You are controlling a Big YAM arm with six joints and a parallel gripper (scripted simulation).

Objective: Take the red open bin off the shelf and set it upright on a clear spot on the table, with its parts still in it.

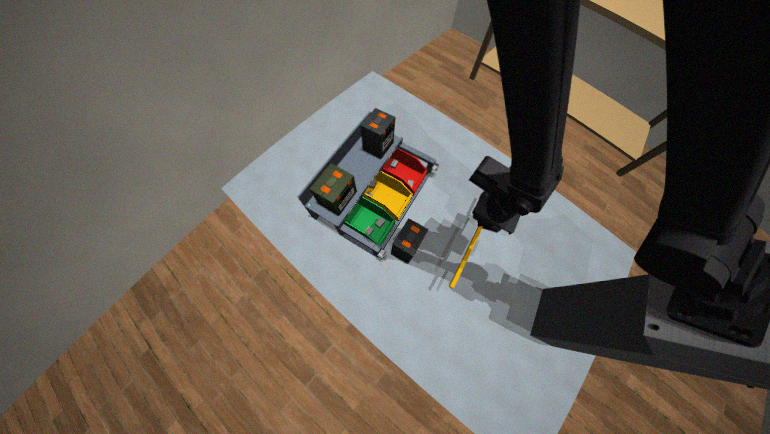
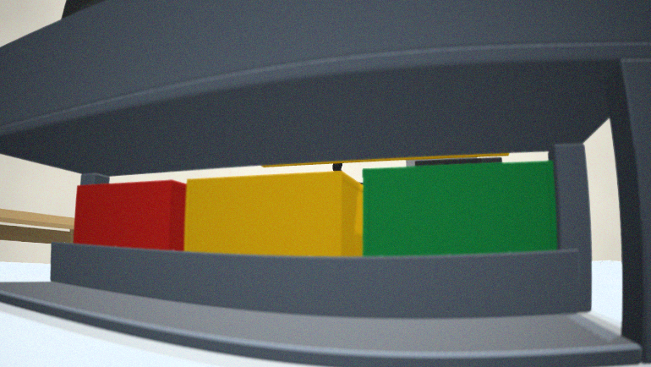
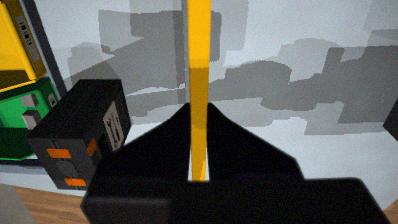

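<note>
From the top, my hand (image 1: pixel 478 229) hangs over the grey-blue worktop (image 1: pixel 377 323), clenched on a long yellow bar (image 1: pixel 465 257), while the red open bin (image 1: pixel 404 168) sits on the shelf (image 1: pixel 345 156) beside the yellow bin (image 1: pixel 389 194). From the exterior view, the red bin stands left of the yellow and green bin (image 2: pixel 459 207) behind the shelf's front lip. At my wrist, the bar runs straight out between my fingers, with a black box (image 3: pixel 80 130) just left.

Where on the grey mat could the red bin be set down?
Bare mat lies between the black box, the arm's base and the near edge. It is crowded around the shelf and the gripper holding the yellow bar.
</note>
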